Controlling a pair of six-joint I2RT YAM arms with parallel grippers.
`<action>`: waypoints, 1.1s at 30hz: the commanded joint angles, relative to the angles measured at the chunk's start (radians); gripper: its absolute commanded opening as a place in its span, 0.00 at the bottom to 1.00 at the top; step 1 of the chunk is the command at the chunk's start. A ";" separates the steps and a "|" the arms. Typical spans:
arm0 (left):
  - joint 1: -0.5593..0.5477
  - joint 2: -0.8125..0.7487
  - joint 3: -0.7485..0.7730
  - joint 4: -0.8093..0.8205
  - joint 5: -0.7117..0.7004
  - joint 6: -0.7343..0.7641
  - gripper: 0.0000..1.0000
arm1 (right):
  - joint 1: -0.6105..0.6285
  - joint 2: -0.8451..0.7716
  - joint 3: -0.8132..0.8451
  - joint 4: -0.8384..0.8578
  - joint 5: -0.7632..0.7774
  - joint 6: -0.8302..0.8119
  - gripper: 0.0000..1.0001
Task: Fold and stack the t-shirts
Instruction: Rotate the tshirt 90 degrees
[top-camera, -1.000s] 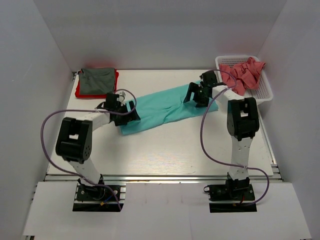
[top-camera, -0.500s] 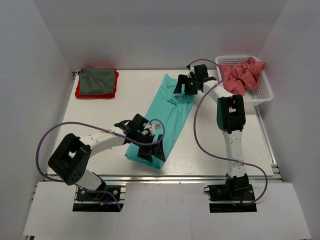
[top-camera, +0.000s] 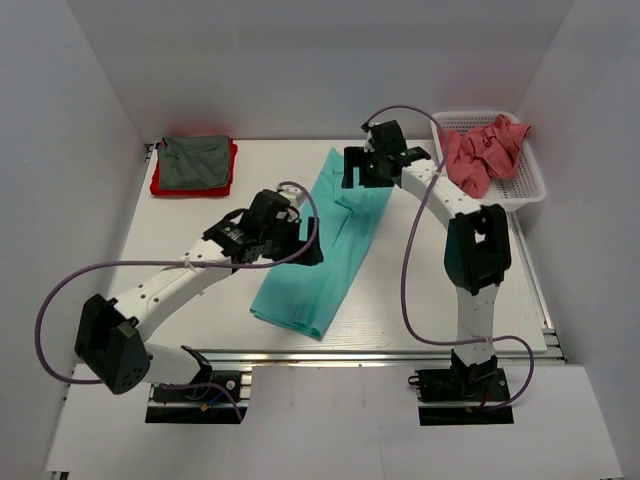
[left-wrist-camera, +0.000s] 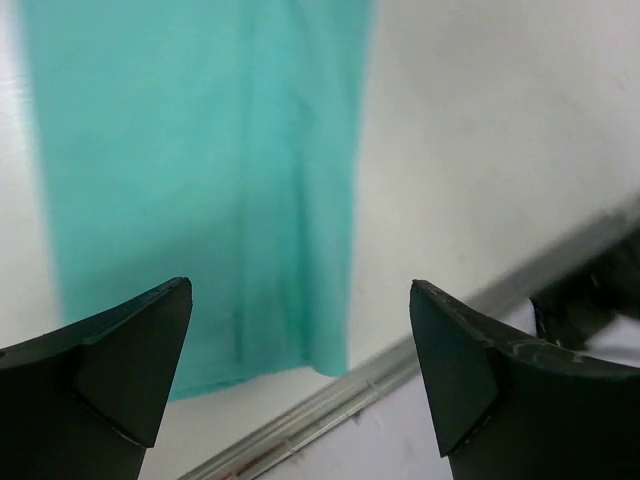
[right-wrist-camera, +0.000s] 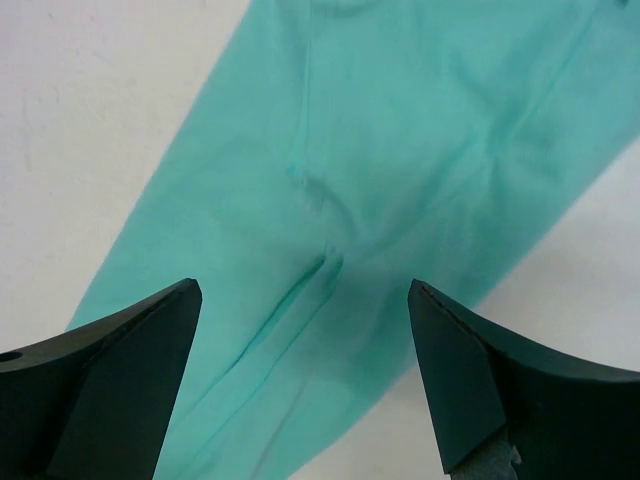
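The teal-green t-shirt lies flat as a long folded strip from the table's back centre to its front edge. It also shows in the left wrist view and the right wrist view. My left gripper is open and empty above the strip's left edge near its middle. My right gripper is open and empty above the strip's far end. A folded dark grey t-shirt lies on a folded red t-shirt at the back left. Salmon-pink t-shirts are heaped in the basket.
The white mesh basket stands at the back right. The table's metal front rail runs just beyond the teal shirt's near end. White walls enclose the table on three sides.
Both grippers have let go of the teal shirt and lifted off it. The left gripper moved back from the shirt's near end to its middle. The shirt now runs from back to front instead of left to right.
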 joint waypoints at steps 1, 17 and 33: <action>0.020 -0.099 0.001 -0.086 -0.367 -0.068 1.00 | 0.060 -0.073 -0.106 -0.080 0.217 0.109 0.90; 0.257 0.060 -0.084 -0.004 -0.301 -0.086 1.00 | 0.151 0.108 -0.202 -0.141 0.210 0.270 0.90; 0.254 0.165 -0.108 0.144 0.038 0.067 1.00 | -0.021 0.225 0.299 -0.181 0.075 -0.104 0.90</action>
